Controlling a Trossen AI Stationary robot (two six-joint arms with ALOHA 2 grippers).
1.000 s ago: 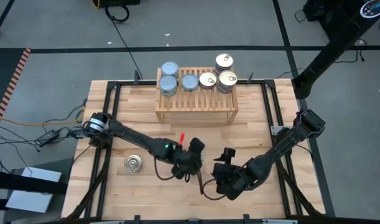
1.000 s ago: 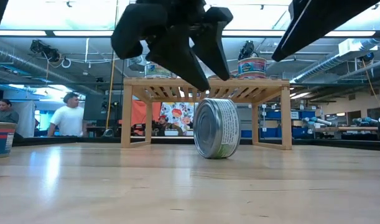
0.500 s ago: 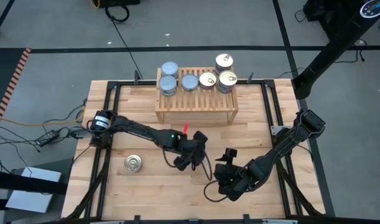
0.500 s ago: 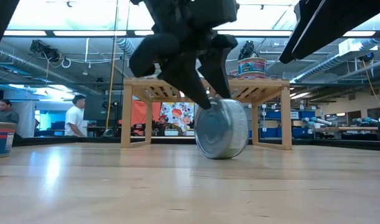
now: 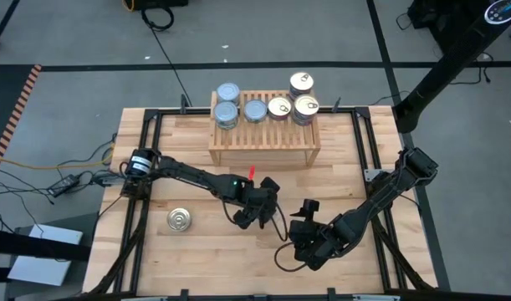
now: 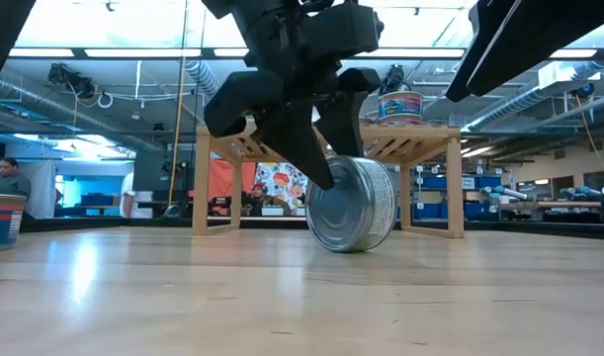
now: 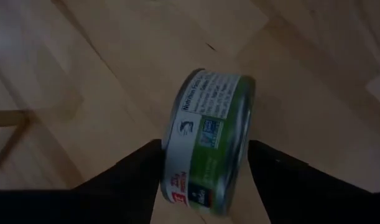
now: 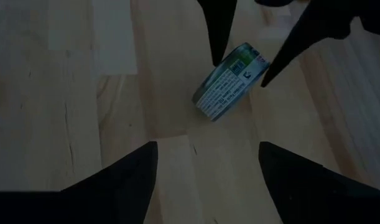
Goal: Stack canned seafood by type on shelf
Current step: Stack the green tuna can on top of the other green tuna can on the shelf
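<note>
A green-labelled can [image 6: 353, 203] stands on its rim on the tabletop, in front of the shelf [image 5: 263, 140]; it also shows in the wrist views, can [image 7: 208, 140] and can [image 8: 230, 81]. My left gripper [image 6: 336, 163] is open, one finger at each of its flat ends. My right gripper [image 5: 298, 236] hangs open at the near right, holding nothing. On the shelf's slatted top stand three silvery-lidded cans [image 5: 227, 113] at the left and three golden-lidded cans [image 5: 305, 107] at the right. My left gripper comes slanting down from the table's left, its fingers along the can's two flat ends. One finger [image 7: 143, 171] lies against the lid end [image 7: 170, 149]. Whether the other finger [image 7: 270, 168] touches, I cannot tell. The can rests on its rim on the table.
A loose silvery-lidded can [image 5: 179, 220] sits flat at the near left of the table, also seen as the can [image 6: 3, 220] at the low view's edge. Black frame rails [image 5: 146, 167] run along the table's sides. Bare planks lie between the shelf and the arms.
My left gripper has come down and a little toward the shelf, over the can standing on its rim. The can has turned about on its rim and shifted slightly right, still on the table.
</note>
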